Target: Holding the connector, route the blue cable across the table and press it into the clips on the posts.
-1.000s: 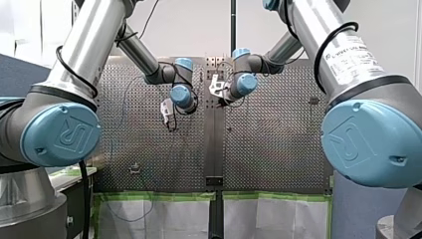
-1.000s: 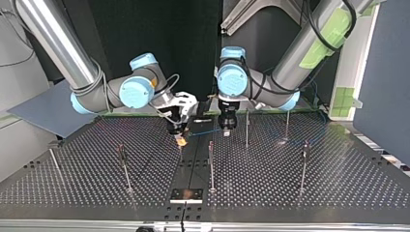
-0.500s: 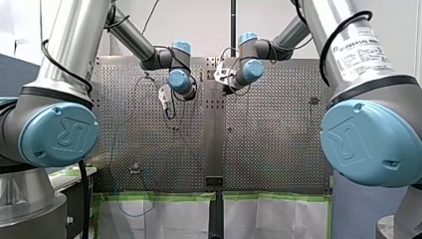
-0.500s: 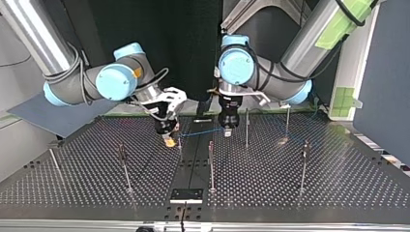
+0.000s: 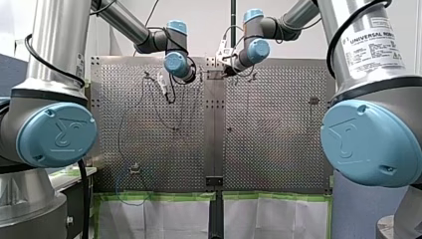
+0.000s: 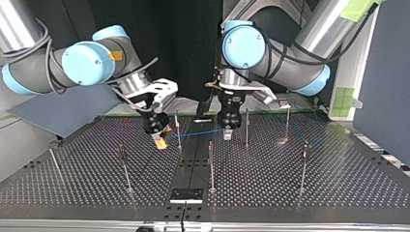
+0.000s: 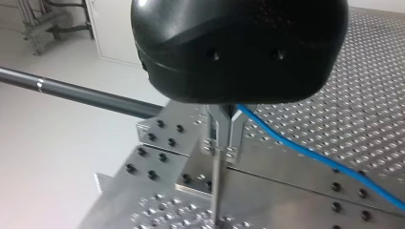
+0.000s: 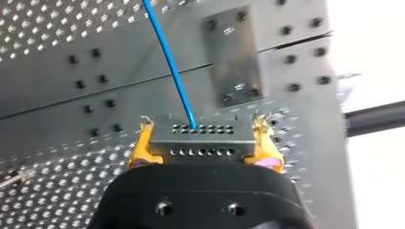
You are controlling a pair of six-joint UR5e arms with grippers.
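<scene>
Skirting posts point(image 6: 178, 130), blue cable point(image 6: 198, 133) leaves connector point(image 8: 200, 140).

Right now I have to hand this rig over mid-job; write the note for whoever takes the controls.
My right gripper: fingers shut on the connector, yellow pads either side.
My left gripper: fingers shut on the blue cable, further along it.
In the top view the cable runs straight between the two, above the table, passing a post beside my right gripper.
Done: connector grasped, cable raised.
Left: press it into the clips on the posts; I cannot tell whether any clip holds it yet.
</scene>
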